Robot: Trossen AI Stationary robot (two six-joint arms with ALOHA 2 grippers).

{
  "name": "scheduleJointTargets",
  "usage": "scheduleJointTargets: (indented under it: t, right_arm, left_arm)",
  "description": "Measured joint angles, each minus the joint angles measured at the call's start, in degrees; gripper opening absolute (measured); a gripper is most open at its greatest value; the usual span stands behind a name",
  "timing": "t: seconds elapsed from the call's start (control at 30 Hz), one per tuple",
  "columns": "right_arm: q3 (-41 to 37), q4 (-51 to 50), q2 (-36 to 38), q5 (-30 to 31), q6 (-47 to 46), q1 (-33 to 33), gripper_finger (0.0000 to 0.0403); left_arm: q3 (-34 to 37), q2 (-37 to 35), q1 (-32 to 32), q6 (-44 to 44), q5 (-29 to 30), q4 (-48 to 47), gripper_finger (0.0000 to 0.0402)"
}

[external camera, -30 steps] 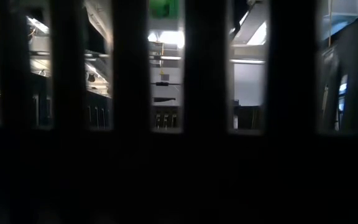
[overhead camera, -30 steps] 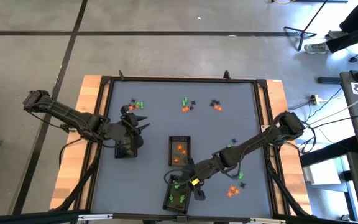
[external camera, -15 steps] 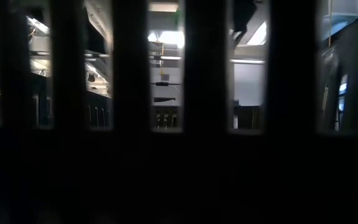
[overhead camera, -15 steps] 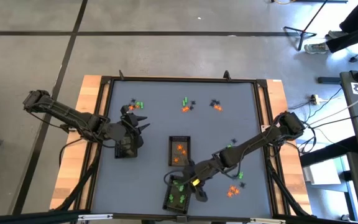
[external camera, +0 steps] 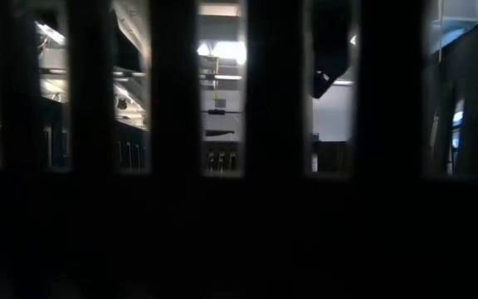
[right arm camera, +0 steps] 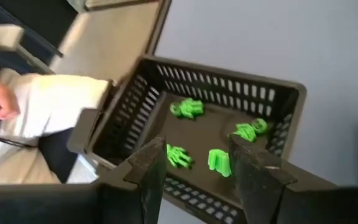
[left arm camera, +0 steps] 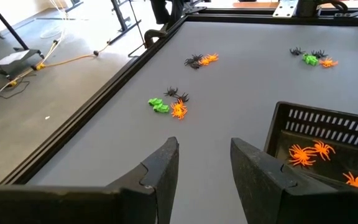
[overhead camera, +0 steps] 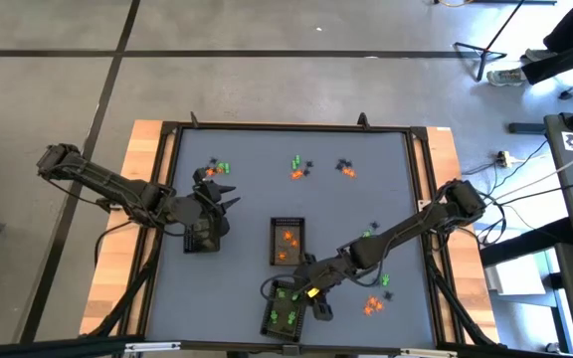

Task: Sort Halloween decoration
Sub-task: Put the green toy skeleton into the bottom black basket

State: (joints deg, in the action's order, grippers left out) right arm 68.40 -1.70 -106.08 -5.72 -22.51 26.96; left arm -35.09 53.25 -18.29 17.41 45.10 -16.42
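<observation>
The Halloween decoration lies in small clusters on the grey table: orange, green and black trinkets at the far left (overhead camera: 217,169), far middle (overhead camera: 298,169), far right (overhead camera: 346,169) and near right (overhead camera: 374,301). Several green ones (right arm camera: 185,109) lie in the near slatted tray (overhead camera: 285,310), and orange spiders (left arm camera: 308,152) lie in the middle tray (overhead camera: 286,242). My right gripper (right arm camera: 194,163) hovers open just above the green tray, holding nothing. My left gripper (left arm camera: 204,162) stands open at the table's left, above a third dark tray (overhead camera: 202,237).
A raised black frame (overhead camera: 286,127) borders the table. A person's hand and white clothing (right arm camera: 17,106) show beyond the near edge. In the low view, dark upright bars (external camera: 272,124) block most of the picture. Bare grey table lies between the clusters.
My right gripper has tipped downward over the green tray and now shows lower in the low view. A green trinket seen at the top of the low view a second ago is gone from there. My left arm has kept still.
</observation>
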Motion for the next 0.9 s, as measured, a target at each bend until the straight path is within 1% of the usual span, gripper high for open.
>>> scheduleJointTargets:
  t: [0.13,0.2,0.27,0.47,0.57,0.63,0.73,0.9]
  right_arm:
    - [-0.02,-0.39,0.04,1.53,1.59,0.00,0.0170]
    - [0.00,-0.75,0.04,0.06,1.97,-0.01,0.0170]
    - [0.00,-1.08,-0.02,0.12,2.75,0.00,0.0170]
    - [0.00,-0.03,-0.04,-5.62,7.86,0.02,0.0170]
    - [0.02,0.26,-0.02,-6.96,9.83,0.06,0.0162]
    - [0.00,0.15,-0.04,-6.94,11.25,0.04,0.0147]
    - [0.02,1.17,-0.04,-6.94,13.46,-0.01,0.0111]
    - [0.02,0.74,-0.04,-6.92,13.95,-1.13,0.0020]
  left_arm:
    - [0.00,0.00,-0.02,0.00,0.00,0.00,0.0137]
    - [0.00,0.00,0.00,0.00,-0.01,0.01,0.0137]
    - [0.00,0.00,-0.01,0.00,0.00,0.02,0.0137]
    - [0.00,0.00,-0.02,0.00,0.00,0.00,0.0137]
    - [0.00,0.00,-0.01,0.00,0.00,0.02,0.0137]
    - [0.00,0.00,0.00,0.00,0.00,0.00,0.0137]
    - [0.00,0.00,0.00,-0.01,0.00,0.00,0.0137]
    - [0.00,0.00,0.00,0.00,0.00,0.01,0.0137]
